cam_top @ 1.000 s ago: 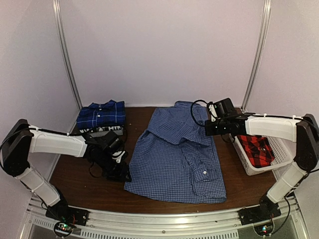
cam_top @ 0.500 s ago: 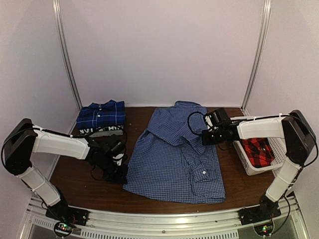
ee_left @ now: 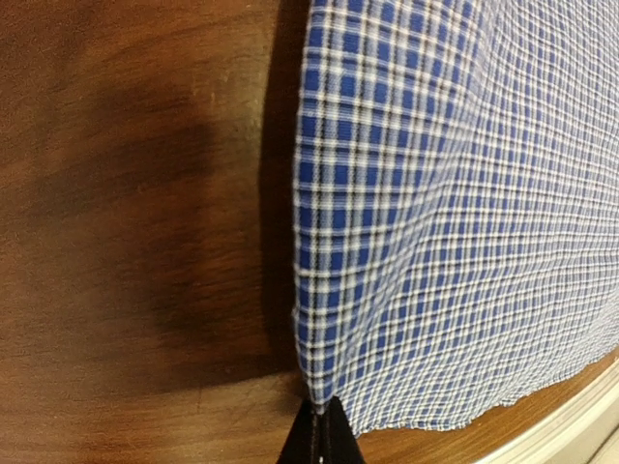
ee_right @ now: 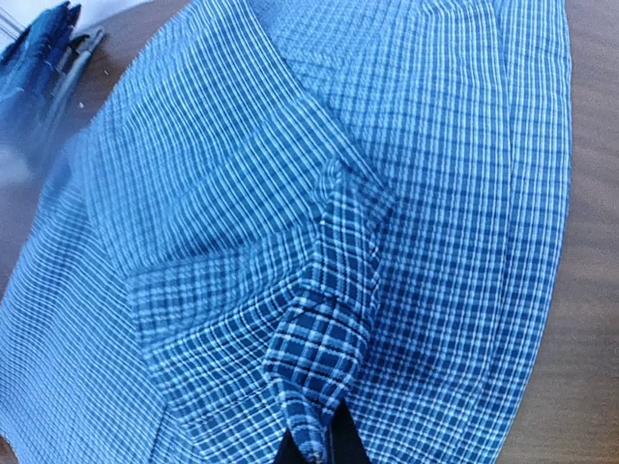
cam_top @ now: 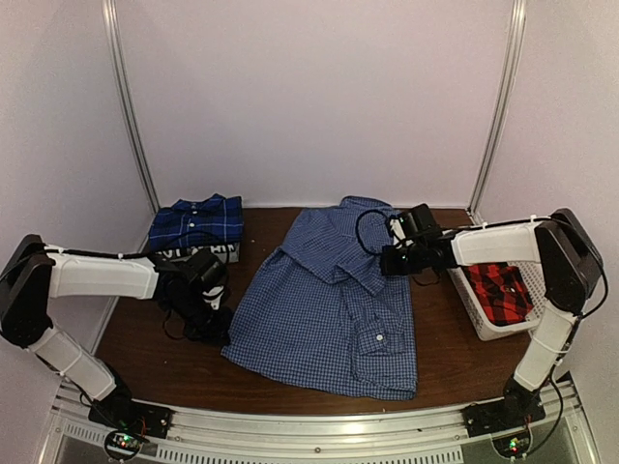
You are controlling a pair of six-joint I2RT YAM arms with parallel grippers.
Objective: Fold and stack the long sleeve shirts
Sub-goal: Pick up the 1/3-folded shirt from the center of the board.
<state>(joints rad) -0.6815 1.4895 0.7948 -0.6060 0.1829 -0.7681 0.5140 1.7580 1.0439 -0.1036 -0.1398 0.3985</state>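
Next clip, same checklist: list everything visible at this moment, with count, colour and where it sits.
fine-check shirt: one, blue and white, spread mid-table, partly folded
dark plaid shirt: one, dark blue, folded, far left of the table, on top of the dark item
dark item: one, dark with white print, under the dark plaid shirt; cannot tell what it is
red plaid shirt: one, red and black, inside the basket
basket: one, white slatted, right side of the table
table: one, brown wood
left gripper: one, black, shut on the fine-check shirt's near-left edge
right gripper: one, black, shut on a fold at that shirt's far right
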